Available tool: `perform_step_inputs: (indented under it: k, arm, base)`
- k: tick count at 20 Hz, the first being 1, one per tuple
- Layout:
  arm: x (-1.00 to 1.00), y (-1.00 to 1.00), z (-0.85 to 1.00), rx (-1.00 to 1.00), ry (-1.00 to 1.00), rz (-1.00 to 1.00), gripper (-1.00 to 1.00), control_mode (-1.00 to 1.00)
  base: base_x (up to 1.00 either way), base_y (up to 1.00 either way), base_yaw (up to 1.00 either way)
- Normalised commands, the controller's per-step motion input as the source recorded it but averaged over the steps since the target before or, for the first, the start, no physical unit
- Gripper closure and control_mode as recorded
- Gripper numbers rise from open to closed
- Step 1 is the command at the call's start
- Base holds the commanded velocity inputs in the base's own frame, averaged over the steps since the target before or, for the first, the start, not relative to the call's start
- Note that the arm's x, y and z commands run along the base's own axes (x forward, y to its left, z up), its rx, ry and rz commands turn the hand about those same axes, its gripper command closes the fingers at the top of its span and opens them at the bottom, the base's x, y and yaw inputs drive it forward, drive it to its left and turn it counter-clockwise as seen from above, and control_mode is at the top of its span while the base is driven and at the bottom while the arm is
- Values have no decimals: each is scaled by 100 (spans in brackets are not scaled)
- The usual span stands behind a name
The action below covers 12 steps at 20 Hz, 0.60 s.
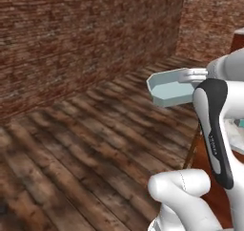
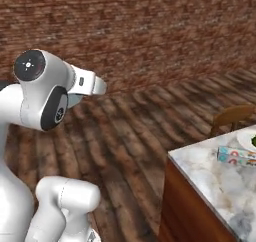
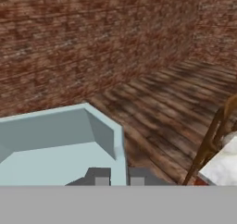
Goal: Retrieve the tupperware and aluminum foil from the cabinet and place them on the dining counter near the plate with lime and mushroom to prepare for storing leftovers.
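My hand [image 3: 119, 176] is clamped on the near wall of the tupperware [image 3: 55, 144], a pale blue open tub that I hold in the air above the wooden floor [image 1: 81, 149]. The left base view shows the tub [image 1: 167, 89] from the side, level. The right base view alone shows the marble tabletop [image 2: 215, 178] with the aluminum foil [image 2: 236, 156] box lying beside the plate [image 2: 247, 138] (its printing is too blurred to read). A wooden chair [image 2: 232, 117] stands behind it.
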Motion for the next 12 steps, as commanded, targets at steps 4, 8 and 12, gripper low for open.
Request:
perform_step_inputs:
  k: [4,8,12]
  arm:
    - [0,0,0,0,0,0,100,100]
    - [0,0,0,0,0,0,100,100]
    - [0,0,0,0,0,0,100,100]
  base:
    - [66,97,-39]
    - [64,88,-60]
    - [59,81,-63]
